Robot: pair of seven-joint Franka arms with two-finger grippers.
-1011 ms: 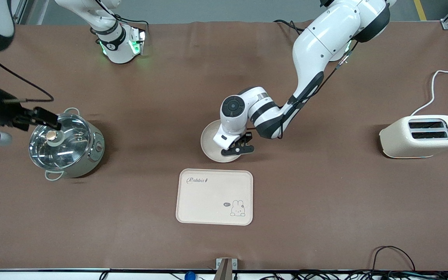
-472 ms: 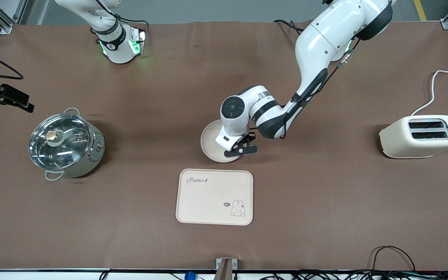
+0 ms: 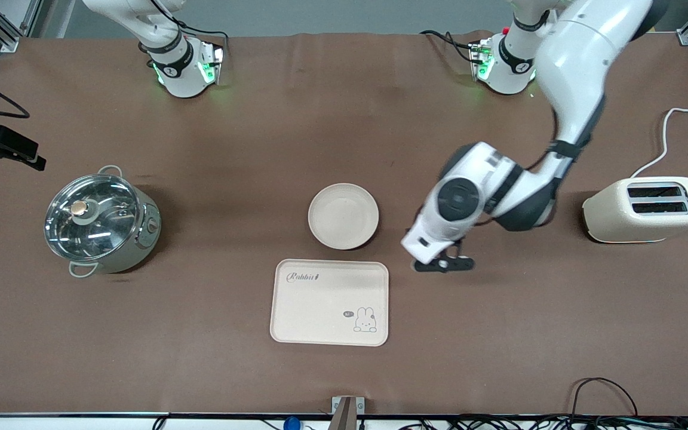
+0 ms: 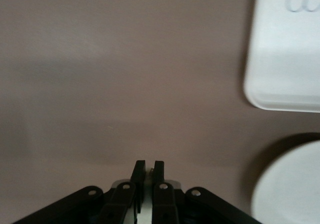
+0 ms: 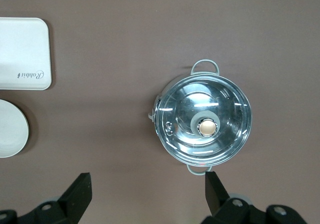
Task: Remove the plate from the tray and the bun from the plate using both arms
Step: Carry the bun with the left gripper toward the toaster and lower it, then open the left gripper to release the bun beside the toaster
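Observation:
The round cream-white plate (image 3: 343, 215) lies flat on the brown table, just farther from the front camera than the rabbit tray (image 3: 329, 302). My left gripper (image 3: 444, 264) is over bare table beside the plate, toward the toaster, and touches nothing. Its wrist view shows it (image 4: 148, 166) shut and empty, with the plate's edge (image 4: 290, 184) and the tray's corner (image 4: 285, 49). My right gripper (image 3: 21, 152) is high at the right arm's end of the table, open and empty (image 5: 148, 181), looking down on the pot (image 5: 204, 124). The bun is not in view.
A steel pot with a glass lid (image 3: 100, 223) stands toward the right arm's end of the table. A cream toaster (image 3: 647, 209) with a white cord stands toward the left arm's end. Cables run along the table's near edge.
My left gripper has left the plate and swung toward the toaster; the plate stays on the table. My right gripper has risen a little and shifted toward the table's edge.

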